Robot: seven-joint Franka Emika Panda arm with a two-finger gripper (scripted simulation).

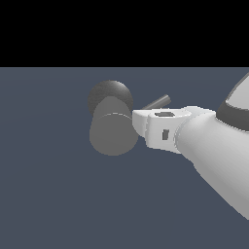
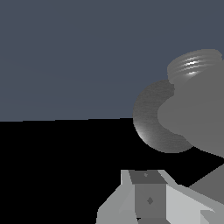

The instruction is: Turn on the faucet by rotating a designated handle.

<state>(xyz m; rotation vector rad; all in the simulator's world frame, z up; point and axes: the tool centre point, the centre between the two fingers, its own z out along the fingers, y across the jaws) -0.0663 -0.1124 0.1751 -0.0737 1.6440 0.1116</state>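
Reaching in from the exterior view's right, the white arm (image 1: 214, 146) ends at the pincer (image 1: 138, 124), which sits right against the faucet (image 1: 113, 127). The faucet is a thick matte grey cylinder seen nearly end-on, with a darker round base (image 1: 111, 95) showing behind and above it. It stands on the flat blue-grey floor (image 1: 48, 185), a little to the exterior view's left of centre. The handle (image 1: 156, 102) is a thin grey rod that juts from the cylinder toward the exterior view's right and slants upward; its near end is hidden behind the pincer's white body. The pincer lies just below the rod and beside the cylinder's edge. Whether it touches either one is hard to say from here, and its fingertips are not clearly separate (the render is coarse), so I cannot tell how far it is open or whether it holds anything.

In the wrist view the faucet (image 2: 197, 118) fills one side, its cylinder close and large with the round base (image 2: 151, 127) beside it. Part of the pincer (image 2: 148, 197) shows at the frame edge as grey and white blocks, close below the faucet in this picture. The handle is not plainly visible here.
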